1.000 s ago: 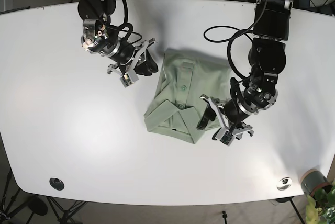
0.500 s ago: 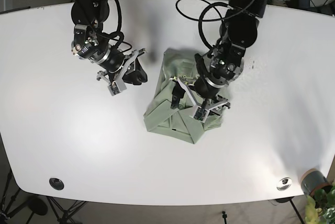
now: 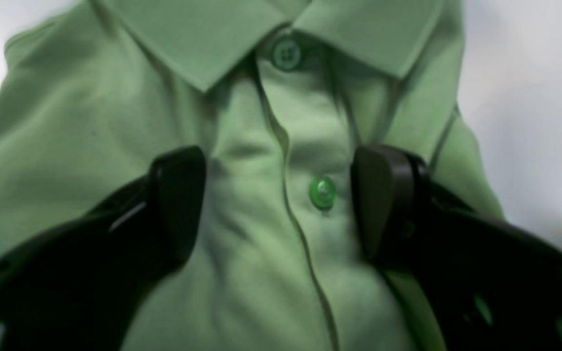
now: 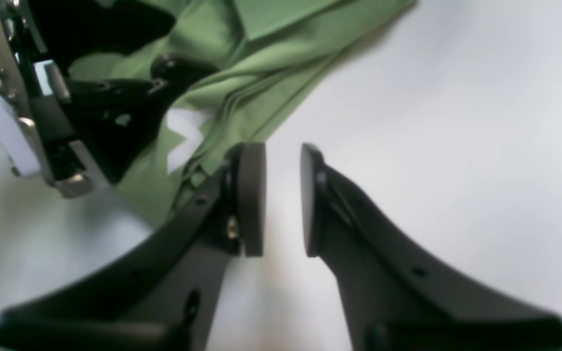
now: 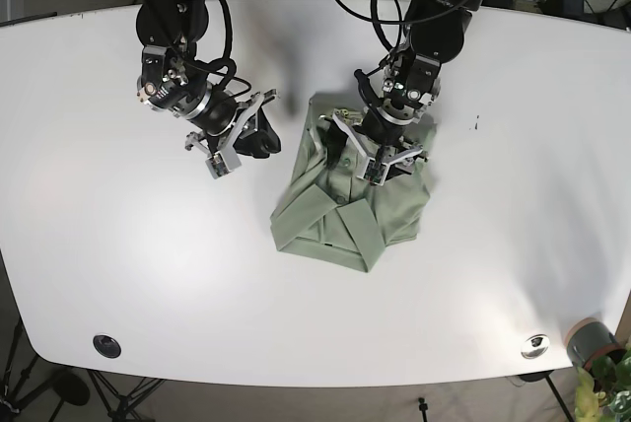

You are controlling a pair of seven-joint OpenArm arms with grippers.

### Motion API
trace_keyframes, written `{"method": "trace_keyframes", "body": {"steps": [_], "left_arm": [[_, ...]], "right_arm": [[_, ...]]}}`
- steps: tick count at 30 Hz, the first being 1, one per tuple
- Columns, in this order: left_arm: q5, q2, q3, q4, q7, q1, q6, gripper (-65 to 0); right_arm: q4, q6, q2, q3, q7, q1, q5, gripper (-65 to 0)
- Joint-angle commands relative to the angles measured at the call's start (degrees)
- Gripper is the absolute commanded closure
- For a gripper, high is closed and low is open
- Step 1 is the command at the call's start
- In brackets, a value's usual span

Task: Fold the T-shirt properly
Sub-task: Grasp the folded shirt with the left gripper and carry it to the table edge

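The green collared T-shirt (image 5: 347,207) lies partly folded in the middle of the white table. My left gripper (image 5: 380,149) is down on its upper part. In the left wrist view my left gripper (image 3: 281,204) is open, with one finger (image 3: 178,195) on each side of the button placket (image 3: 322,192), just below the collar (image 3: 242,34). It holds nothing. My right gripper (image 5: 244,139) is over bare table left of the shirt. In the right wrist view my right gripper (image 4: 283,195) is open by a narrow gap and empty, beside the shirt's edge (image 4: 261,78).
The white table (image 5: 118,245) reaches to all sides of the shirt. Round fittings sit near its front edge at the left (image 5: 106,346) and right (image 5: 535,345). A plant pot (image 5: 592,343) stands off the front right corner.
My left gripper has moved from the shirt's lower right edge down to the collar and placket. My right gripper has barely moved.
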Motion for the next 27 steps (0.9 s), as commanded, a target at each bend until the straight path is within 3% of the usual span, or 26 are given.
{"method": "trace_keyframes", "body": {"steps": [1,6,11,16,22,27], "left_arm": [[0.5,-0.3,-0.1,-2.6,2.7,-0.2,0.1,-44.0],[0.4,-1.5,-4.7,-2.9,2.9,0.3,-0.5,-44.0],[-1.3,-2.4,-13.1,-2.9,3.0,1.7,-6.3,-44.0],[-1.4,-7.4,-18.9,-3.4,5.6,1.5,-11.5,-43.9],[-1.5,-13.1,-26.2,-4.5,9.8,1.4,-12.0,-43.9],[-1.5,-20.1,-26.9,-10.4,9.6,1.3,-14.6,-43.9]], "right_arm": [[1.2,0.54,0.2,0.0,1.3,1.1,1.1,-10.9],[1.2,0.54,0.2,0.0,1.3,1.1,1.1,-10.9],[2.3,0.54,0.2,0.1,1.3,0.9,1.1,-10.9],[3.3,0.54,0.2,0.1,1.3,0.3,1.0,-10.9],[4.8,0.54,0.2,0.1,1.3,-0.4,0.7,-10.9],[4.8,0.54,0.2,0.1,1.3,-0.8,1.0,-10.9]]}}
